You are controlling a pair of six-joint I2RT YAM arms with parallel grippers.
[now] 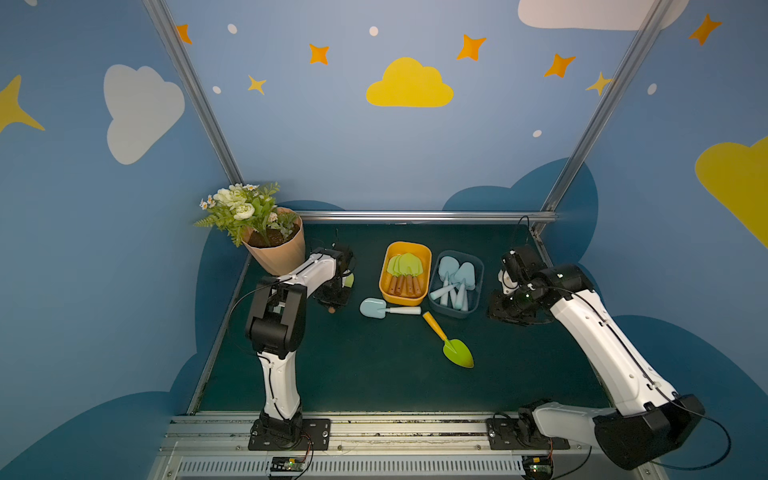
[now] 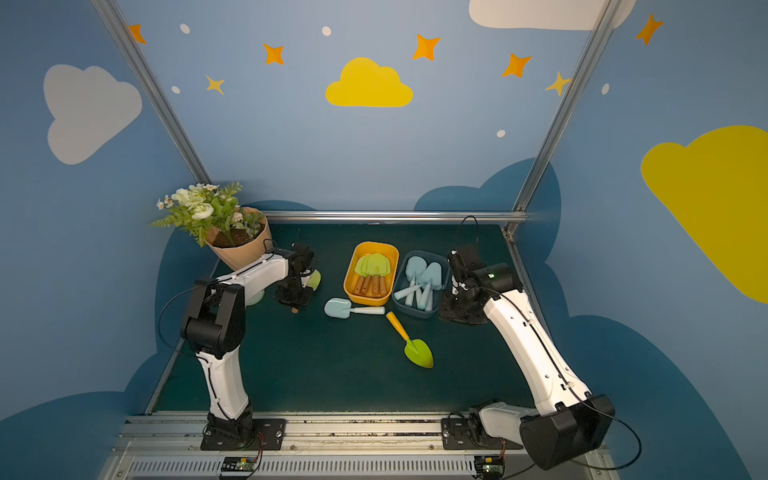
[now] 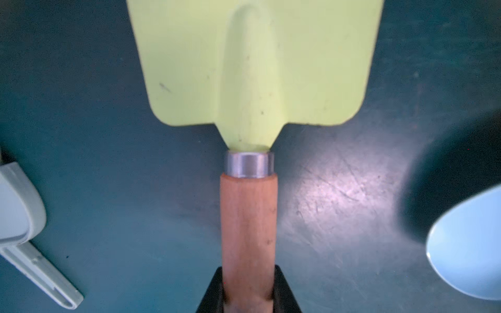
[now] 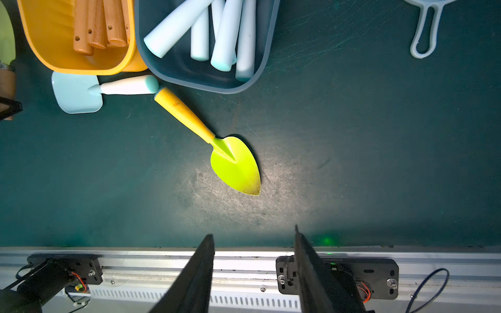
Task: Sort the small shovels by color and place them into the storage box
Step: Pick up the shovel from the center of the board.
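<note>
- Gripping the brown wooden handle of a lime-green shovel, the left gripper has its jaws closed tight on it. The blade is over the dark green mat, left of the yellow box. Whether the blade rests on the mat I cannot tell.
- The right gripper hangs just right of the blue-grey box, jaws partly apart with nothing between them.
- Several green shovels with brown handles lie in the yellow box.
- A bunch of light blue shovels lies in the blue-grey box.
- A loose light blue shovel lies on the mat just in front of the yellow box.
- A yellow-handled green shovel lies on the mat beside it, the two handle ends almost meeting.
</note>
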